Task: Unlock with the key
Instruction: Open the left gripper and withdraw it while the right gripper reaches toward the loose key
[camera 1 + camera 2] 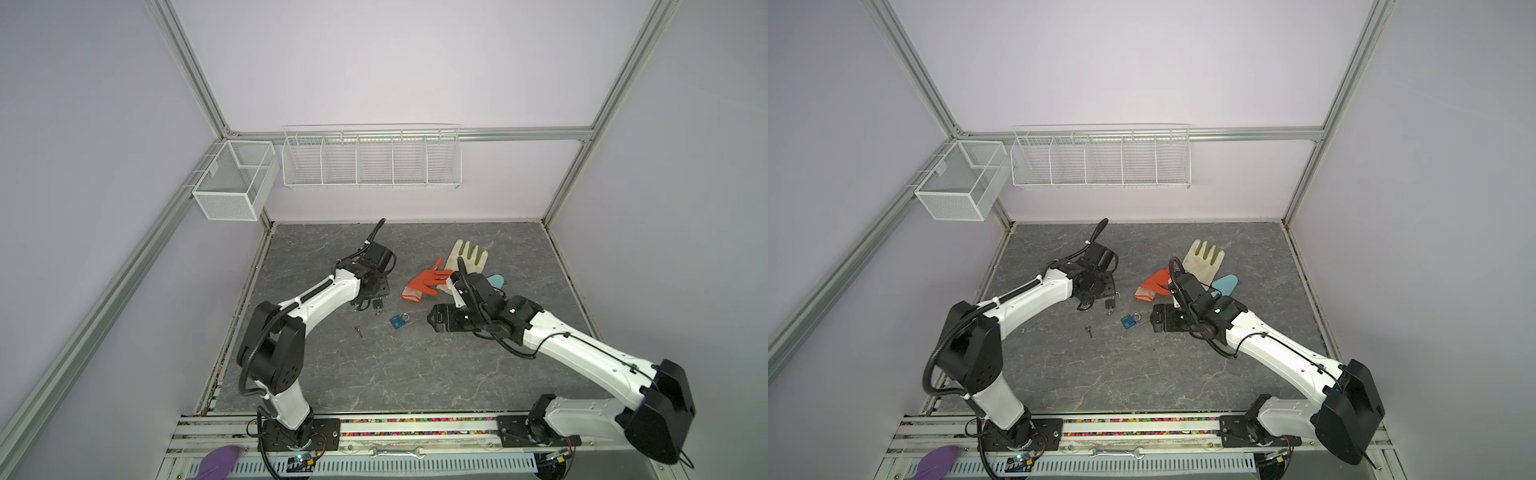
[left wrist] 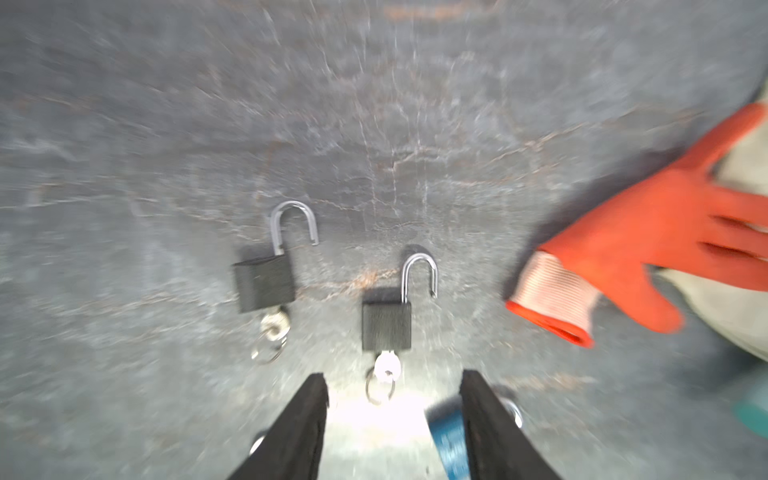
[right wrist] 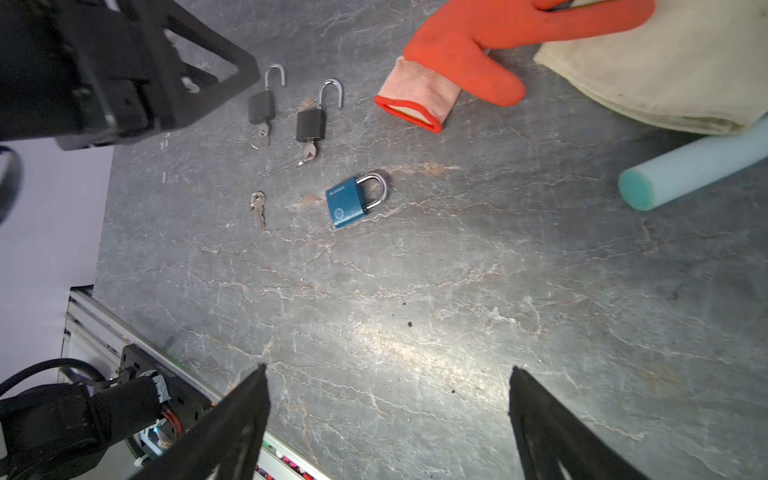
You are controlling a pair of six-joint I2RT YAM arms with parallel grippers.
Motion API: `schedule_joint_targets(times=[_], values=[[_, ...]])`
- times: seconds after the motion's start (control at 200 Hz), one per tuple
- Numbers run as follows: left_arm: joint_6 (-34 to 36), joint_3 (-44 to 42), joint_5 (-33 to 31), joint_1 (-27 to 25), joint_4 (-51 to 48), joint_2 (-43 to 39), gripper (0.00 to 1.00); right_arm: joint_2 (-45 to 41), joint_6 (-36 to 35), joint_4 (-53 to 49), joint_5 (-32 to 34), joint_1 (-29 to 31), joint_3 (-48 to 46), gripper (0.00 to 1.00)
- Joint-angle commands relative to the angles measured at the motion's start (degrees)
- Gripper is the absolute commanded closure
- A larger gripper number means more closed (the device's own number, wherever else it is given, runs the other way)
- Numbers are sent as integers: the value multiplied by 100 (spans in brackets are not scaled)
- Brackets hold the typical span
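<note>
Overhead view of the grey table point(image 1: 374, 374). My left gripper point(image 1: 365, 306) points down, just beside a black padlock point(image 1: 378, 304). My right gripper point(image 1: 432, 318) sits low and points toward the blue padlock point(image 1: 400, 321), near it but apart. A loose key point(image 1: 358, 331) lies left of the blue padlock. Behind my right wrist lie an orange glove point(image 1: 424, 282), a white glove point(image 1: 467, 257) and a pale blue cylinder point(image 1: 496, 281).

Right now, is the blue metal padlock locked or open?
Shut: the blue metal padlock has both ends of its silver shackle seated in the body.
</note>
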Motion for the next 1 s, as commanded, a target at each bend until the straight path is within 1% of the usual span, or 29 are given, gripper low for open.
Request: schedule_joint_targets(times=[0.0, 0.16, 0.22, 0.27, 0.34, 0.455, 0.535, 0.585, 0.625, 0.67, 0.775, 0.94, 0.995], values=[[-4, -391, -362, 72, -294, -519, 48, 317, 161, 18, 8, 251, 238, 6], [6, -924, -576, 123, -452, -1474, 48, 1070, 755, 359, 78, 653, 731, 0], [-33, -1108, -709, 164, -543, -1857, 49, 1404, 1035, 519, 91, 793, 951, 5], [-57, -1293, -809, 208, -562, -2195, 48, 1736, 1182, 653, 142, 922, 1182, 13], [-153, -1570, -981, 257, -544, -2679, 49, 2137, 1321, 684, 293, 1088, 1524, 17], [-233, -1920, -1063, 358, -573, -3402, 49, 2853, 1537, 765, 385, 1285, 2095, 26], [-290, -2075, -1186, 410, -671, -3795, 49, 3261, 1689, 788, 519, 1410, 2427, 29], [-320, -2136, -1218, 441, -746, -3970, 49, 3507, 1758, 789, 631, 1494, 2615, 32], [-350, -2150, -1252, 459, -848, -4065, 49, 3707, 1870, 755, 626, 1533, 2766, 31], [-366, -2159, -1294, 468, -947, -4165, 49, 3914, 1924, 798, 581, 1564, 2907, 32], [-406, -2228, -1386, 468, -1084, -4365, 49, 4337, 2010, 800, 645, 1644, 3237, 43], [-518, -2307, -1495, 477, -1230, -4617, 49, 4895, 2122, 701, 609, 1720, 3686, 44], [-548, -2369, -1508, 477, -1214, -4700, 49, 5028, 2120, 727, 591, 1732, 3803, 47]])
